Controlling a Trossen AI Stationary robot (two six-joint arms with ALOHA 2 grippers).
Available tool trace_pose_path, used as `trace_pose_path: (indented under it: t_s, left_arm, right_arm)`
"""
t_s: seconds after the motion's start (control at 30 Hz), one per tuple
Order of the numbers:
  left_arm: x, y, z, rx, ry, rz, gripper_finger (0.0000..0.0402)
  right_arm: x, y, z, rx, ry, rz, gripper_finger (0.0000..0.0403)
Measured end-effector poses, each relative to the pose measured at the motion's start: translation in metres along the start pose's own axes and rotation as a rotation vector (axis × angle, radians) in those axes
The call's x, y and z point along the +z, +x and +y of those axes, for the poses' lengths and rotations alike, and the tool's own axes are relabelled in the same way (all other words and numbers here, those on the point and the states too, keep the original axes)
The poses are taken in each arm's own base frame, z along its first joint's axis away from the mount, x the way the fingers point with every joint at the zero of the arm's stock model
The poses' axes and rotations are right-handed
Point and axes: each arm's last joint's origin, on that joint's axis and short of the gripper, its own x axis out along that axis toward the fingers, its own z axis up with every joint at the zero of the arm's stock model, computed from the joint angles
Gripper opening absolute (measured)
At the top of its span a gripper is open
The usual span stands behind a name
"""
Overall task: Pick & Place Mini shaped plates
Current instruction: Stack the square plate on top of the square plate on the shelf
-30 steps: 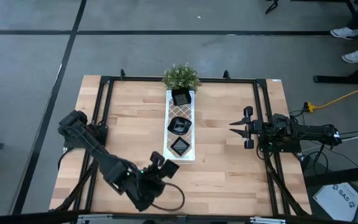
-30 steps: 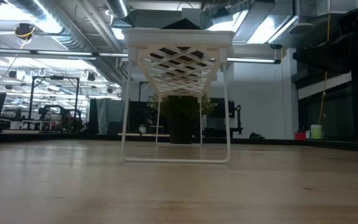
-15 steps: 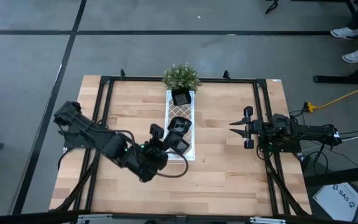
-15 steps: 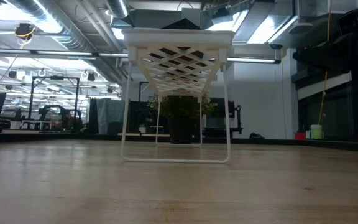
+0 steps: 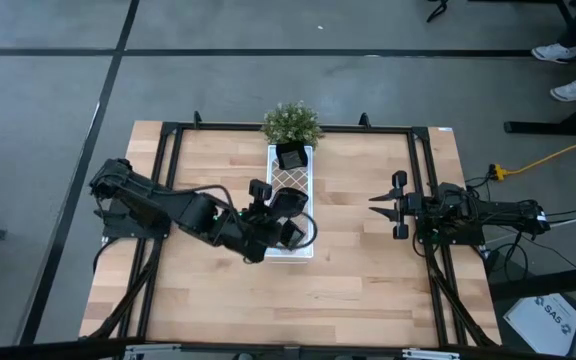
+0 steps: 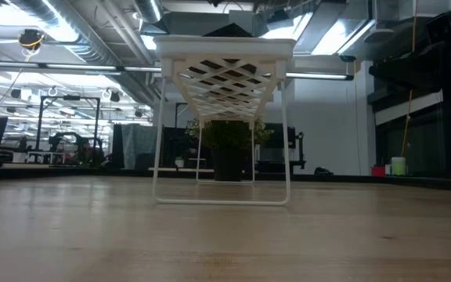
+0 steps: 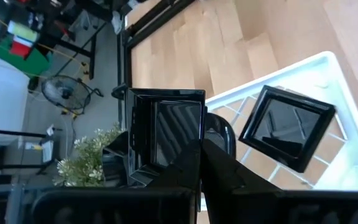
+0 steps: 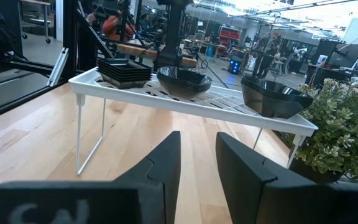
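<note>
The left end effector point(image 5: 273, 215) is clamped on a square black plate point(image 7: 166, 134), poised above the white tray point(image 5: 308, 165). A stack of plates point(image 7: 286, 126) lies just beneath. The right end effector point(image 5: 383, 204), part open, waits well aside.

A floor sheet point(image 5: 551, 318) reads "SAS".

Glossy black plates point(image 7: 288, 127), wooden table point(image 5: 368, 270)

L arm stretched toward table centre, end effector point(image 5: 286, 214) clamped, R end effector point(image 5: 380, 204) parted, idle at R edge
</note>
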Motion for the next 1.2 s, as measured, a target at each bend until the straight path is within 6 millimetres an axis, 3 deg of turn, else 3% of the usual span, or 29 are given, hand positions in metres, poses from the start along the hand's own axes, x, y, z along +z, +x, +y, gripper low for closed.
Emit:
trace_pose_path:
  t_s: [0.17, 0.53, 0.8, 0.93, 1.2]
  left_arm:
    - [-0.002, 0.011, 0.007, -0.006, -0.018, 0.026, 0.0002]
    - [0.001, 0.039, -0.009, -0.090, 0.032, 0.084, 0.0002]
    - [0.006, 0.029, -0.029, -0.193, 0.042, 0.044, 0.0002]
    - [0.007, 0.039, -0.044, -0.207, 0.079, 0.071, 0.0002]
    - [0.007, 0.048, -0.056, -0.210, 0.122, 0.107, 0.0003]
  right_arm:
    - [0.000, 0.000, 0.000, 0.000, 0.000, 0.000, 0.0102]
    - [0.000, 0.000, 0.000, 0.000, 0.000, 0.000, 0.0102]
    - [0.000, 0.000, 0.000, 0.000, 0.000, 0.000, 0.0102]
    - [0.000, 0.000, 0.000, 0.000, 0.000, 0.000, 0.0102]
    - [0.000, 0.000, 0.000, 0.000, 0.000, 0.000, 0.0102]
